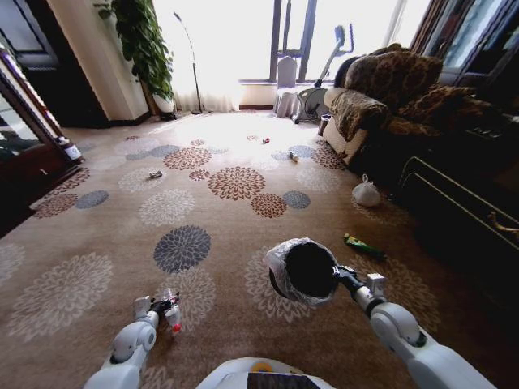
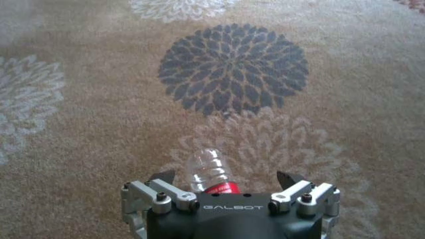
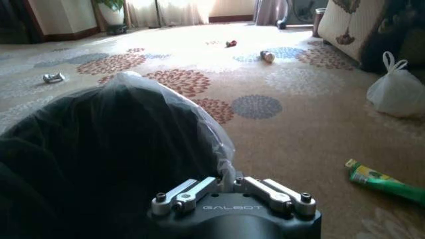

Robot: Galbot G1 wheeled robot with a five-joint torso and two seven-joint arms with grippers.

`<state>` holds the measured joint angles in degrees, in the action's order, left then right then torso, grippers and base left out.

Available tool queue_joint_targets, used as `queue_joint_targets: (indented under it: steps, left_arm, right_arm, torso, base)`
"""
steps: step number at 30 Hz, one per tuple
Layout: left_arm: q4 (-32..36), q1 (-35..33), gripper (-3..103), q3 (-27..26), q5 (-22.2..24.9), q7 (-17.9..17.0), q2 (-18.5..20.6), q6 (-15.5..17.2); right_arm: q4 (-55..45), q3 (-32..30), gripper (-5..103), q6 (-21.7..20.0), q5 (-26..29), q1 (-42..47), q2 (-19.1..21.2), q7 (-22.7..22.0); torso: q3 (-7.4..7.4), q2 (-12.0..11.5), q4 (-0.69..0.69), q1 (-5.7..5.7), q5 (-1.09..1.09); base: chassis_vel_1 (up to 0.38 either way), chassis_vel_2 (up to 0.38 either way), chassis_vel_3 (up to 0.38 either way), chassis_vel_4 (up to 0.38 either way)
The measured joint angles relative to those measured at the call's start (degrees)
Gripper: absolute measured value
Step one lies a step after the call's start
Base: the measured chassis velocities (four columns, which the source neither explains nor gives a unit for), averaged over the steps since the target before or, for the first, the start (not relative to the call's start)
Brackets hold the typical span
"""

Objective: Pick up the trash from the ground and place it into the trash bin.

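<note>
With a clear bottle [image 2: 207, 172] between its open fingers, the left gripper [image 1: 165, 306] sits beside the trash bin [image 1: 280, 253], which the right gripper [image 3: 229, 186] grips by its rim.

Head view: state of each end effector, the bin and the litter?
left end effector: open around clear bottle, held above carpet
right end effector: shut on trash bin rim, bin held up
green bottle: lying on carpet
white knotted bag: sitting on carpet, tied
</note>
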<state>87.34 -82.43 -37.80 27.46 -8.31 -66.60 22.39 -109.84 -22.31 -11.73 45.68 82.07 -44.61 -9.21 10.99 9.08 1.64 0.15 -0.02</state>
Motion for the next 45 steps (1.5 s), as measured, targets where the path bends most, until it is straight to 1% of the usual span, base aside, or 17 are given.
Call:
queue_joint_targets:
  steps: [6,9,13,15,19,22,29,31,33,34,37,38,39,42,43,44,45]
  left_arm:
    - [-5.9,2.3,100,0.7,-1.0,2.0,-0.1,-1.2]
    - [-11.9,5.1,100,1.4,0.4,3.3,-0.7,-1.9]
    - [-15.1,6.8,102,1.8,1.0,4.2,-1.1,-2.5]
    - [-20.6,9.2,96,2.2,0.7,5.2,-1.6,-4.1]
    - [-24.8,11.0,85,2.3,1.2,6.4,-2.3,-5.5]
    - [-25.0,10.9,81,2.1,1.4,6.8,-2.7,-6.1]
    - [-23.5,9.6,58,1.8,1.1,7.8,-3.6,-8.4]
    - [-23.3,9.5,58,1.8,1.0,7.9,-3.6,-8.6]
    - [-23.2,9.4,48,1.9,-0.1,8.2,-3.7,-9.6]
    - [-23.2,9.4,48,1.9,-0.1,8.2,-3.7,-9.6]
    - [-22.6,8.8,42,2.0,-2.4,9.4,-3.7,-13.0]
    - [-21.7,8.4,39,2.1,-3.4,10.2,-3.6,-15.6]
    - [-21.7,8.4,39,2.1,-3.4,10.2,-3.6,-15.6]
    - [-17.5,7.2,34,2.4,-5.4,12.7,-3.0,-21.9]
    - [-13.9,6.5,34,2.8,-4.7,14.7,-2.4,-24.8]
    - [-13.9,6.5,34,2.8,-4.7,14.7,-2.4,-24.8]
    - [-11.1,6.2,34,3.1,-4.0,16.7,-1.9,-27.4]
  right_arm:
    - [0.1,-0.6,2,0.2,0.2,0.4,0.4,0.1]
    - [0.1,-0.7,2,0.6,0.8,0.3,0.7,-0.1]
    - [0.0,-1.0,2,0.9,0.9,0.4,0.8,-0.3]
    - [-0.1,-1.4,2,0.9,0.9,0.8,1.1,-0.3]
    - [-0.4,-2.2,2,0.9,0.9,1.4,1.4,-0.2]
    - [-0.5,-2.8,2,0.9,0.9,1.8,1.6,-0.1]
    - [-0.3,-3.2,2,0.9,0.9,2.0,1.4,0.1]
    - [-0.3,-3.2,2,0.9,0.9,2.0,1.4,0.1]
    - [-0.3,-3.0,2,0.9,0.8,2.1,1.2,0.1]
    - [-0.3,-3.0,2,0.9,0.8,2.1,1.2,0.1]
    - [-0.3,-3.0,2,0.9,0.7,2.1,1.2,0.0]
    - [-0.2,-3.0,2,0.9,0.7,2.1,1.1,0.0]
    - [-0.2,-3.0,2,0.9,0.7,2.1,1.1,0.0]
    - [0.2,-2.5,2,0.9,0.8,1.4,1.1,0.0]
    - [0.8,-1.8,2,0.9,0.9,0.6,1.1,0.0]
    - [0.8,-1.8,2,0.9,0.9,0.6,1.1,0.0]
    - [1.2,-1.2,2,0.9,1.0,0.0,1.1,0.1]
  torso:
    - [0.00,0.0,0.03,0.00,0.03]
    - [0.00,0.0,0.01,0.00,0.01]
    - [0.00,0.0,0.02,0.00,0.03]
    - [0.00,0.0,0.01,0.00,0.01]
    - [0.00,0.0,0.01,0.00,0.02]
    - [-0.01,0.0,0.03,-0.01,0.05]
    - [-0.01,0.0,0.01,-0.02,0.00]
    - [-0.01,0.0,0.01,-0.01,-0.02]
    - [-0.01,0.0,0.00,-0.01,0.02]
    - [-0.01,0.0,0.00,-0.01,0.02]
    - [-0.01,0.0,0.02,-0.01,0.00]
    - [-0.01,0.0,0.02,-0.01,-0.01]
    - [-0.01,0.0,0.02,-0.01,-0.01]
    - [-0.01,0.0,0.02,-0.01,0.02]
    - [-0.01,0.0,0.01,-0.01,0.02]
    - [-0.01,0.0,0.01,-0.01,0.02]
    - [-0.01,0.0,0.01,-0.01,0.03]
  base:
    - [0.000,0.000,0.000,0.000]
    - [0.000,0.000,0.000,0.000]
    - [0.000,0.000,0.000,0.000]
    - [0.000,0.000,0.000,0.000]
    - [0.000,0.000,0.000,0.000]
    - [0.000,0.000,0.000,0.000]
    - [0.000,0.000,0.000,0.000]
    - [0.000,0.000,0.000,0.000]
    - [0.000,0.000,0.000,0.000]
    - [0.000,0.000,0.000,0.000]
    - [0.000,0.000,0.000,0.000]
    - [0.000,0.000,0.000,0.000]
    - [0.000,0.000,0.000,0.000]
    - [0.000,0.000,0.000,0.000]
    - [0.000,0.000,0.000,0.000]
    - [0.000,0.000,0.000,0.000]
    - [0.000,0.000,0.000,0.000]
